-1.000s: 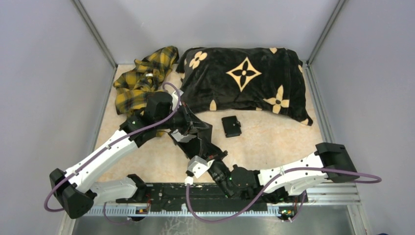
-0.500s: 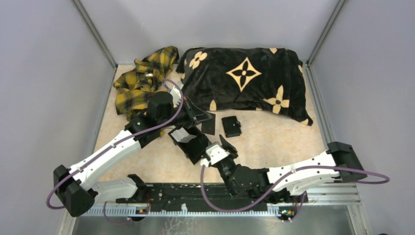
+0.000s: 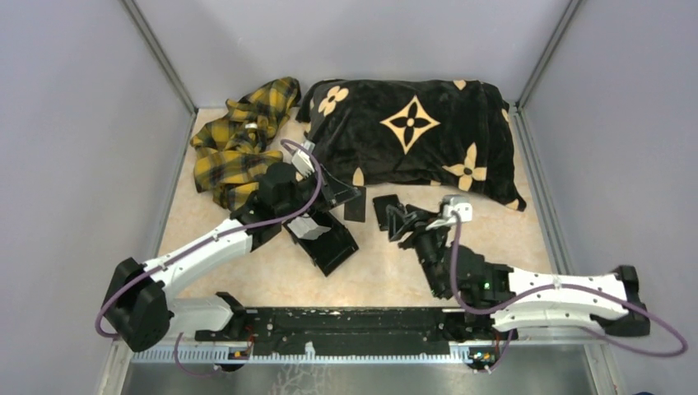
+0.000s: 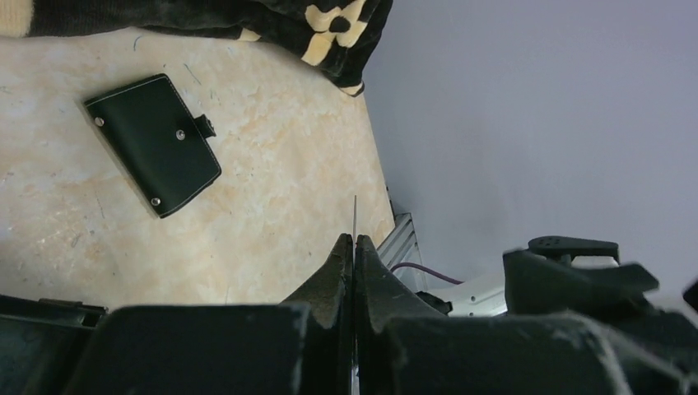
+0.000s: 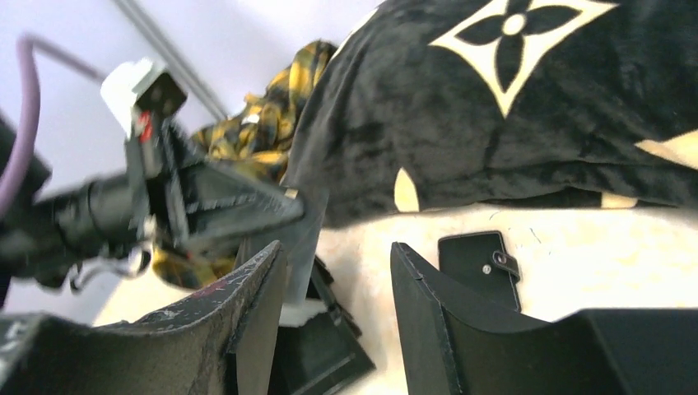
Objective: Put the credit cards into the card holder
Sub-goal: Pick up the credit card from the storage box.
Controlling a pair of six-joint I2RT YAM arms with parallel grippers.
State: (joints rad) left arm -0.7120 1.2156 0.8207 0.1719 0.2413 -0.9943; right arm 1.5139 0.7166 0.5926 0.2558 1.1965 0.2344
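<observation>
The card holder lies closed and flat on the table in front of the pillow, its snap tab to the right; it also shows in the right wrist view and partly in the top view. My left gripper is shut on one credit card, held upright just left of the holder and seen edge-on as a thin line in the left wrist view. My right gripper stands open at the holder's near right edge, with nothing between its fingers.
A deep black tray sits below the left gripper, with something white at its far end. A black pillow with tan flowers fills the back. A yellow plaid cloth lies at the back left. Grey walls enclose both sides.
The right arm swung from the front middle out to the card holder and its jaws opened. The left gripper moved slightly back and right, still holding the card.
</observation>
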